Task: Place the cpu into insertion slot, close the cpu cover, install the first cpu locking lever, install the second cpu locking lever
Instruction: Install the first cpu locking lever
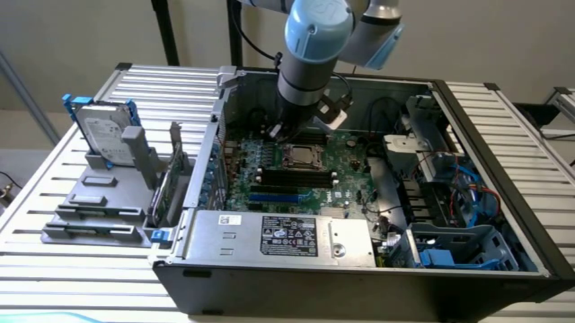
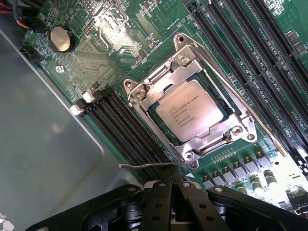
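At the middle of the green board (image 2: 96, 53): cpu (image 2: 190, 111), silver face up, seated in the insertion slot (image 2: 139, 94). Cover (image 2: 169, 77), a silver frame, lies flat over the cpu's edges. Long lever (image 2: 240, 102) lies along one side of the slot. Thin wire lever (image 2: 149, 165) stands out from the slot's corner, just beside the gripper (image 2: 169, 192), possibly touching it. Jaws are closed, with nothing visibly between them. Black memory slots (image 2: 130, 130) flank the slot.

silver hard drive (image 1: 101, 131) beside open computer case (image 1: 359, 291); coin battery (image 2: 61, 38) on green board (image 2: 159, 19)
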{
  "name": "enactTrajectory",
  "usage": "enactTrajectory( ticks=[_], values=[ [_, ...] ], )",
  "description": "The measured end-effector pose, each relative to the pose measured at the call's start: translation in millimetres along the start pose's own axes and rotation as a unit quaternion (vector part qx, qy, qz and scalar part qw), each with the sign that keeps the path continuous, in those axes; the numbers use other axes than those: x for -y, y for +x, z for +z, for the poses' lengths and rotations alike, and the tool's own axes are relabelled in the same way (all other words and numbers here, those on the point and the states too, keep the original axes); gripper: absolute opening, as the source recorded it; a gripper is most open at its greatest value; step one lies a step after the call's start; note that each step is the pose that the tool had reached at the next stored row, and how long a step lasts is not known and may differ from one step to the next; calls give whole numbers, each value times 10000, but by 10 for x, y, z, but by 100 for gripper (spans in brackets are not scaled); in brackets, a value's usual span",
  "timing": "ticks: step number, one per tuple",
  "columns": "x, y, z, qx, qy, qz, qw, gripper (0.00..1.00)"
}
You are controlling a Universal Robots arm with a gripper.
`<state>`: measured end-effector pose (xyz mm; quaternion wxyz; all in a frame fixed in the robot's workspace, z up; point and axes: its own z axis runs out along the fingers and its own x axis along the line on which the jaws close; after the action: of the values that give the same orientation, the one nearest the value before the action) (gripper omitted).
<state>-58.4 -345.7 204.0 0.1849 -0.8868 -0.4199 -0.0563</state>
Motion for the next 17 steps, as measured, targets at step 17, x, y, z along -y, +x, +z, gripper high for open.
enactTrajectory(
  ticks=[17],
  values=[
    [-100, 99, 19, 150, -80, 23, 9999, 11]
  ],
)
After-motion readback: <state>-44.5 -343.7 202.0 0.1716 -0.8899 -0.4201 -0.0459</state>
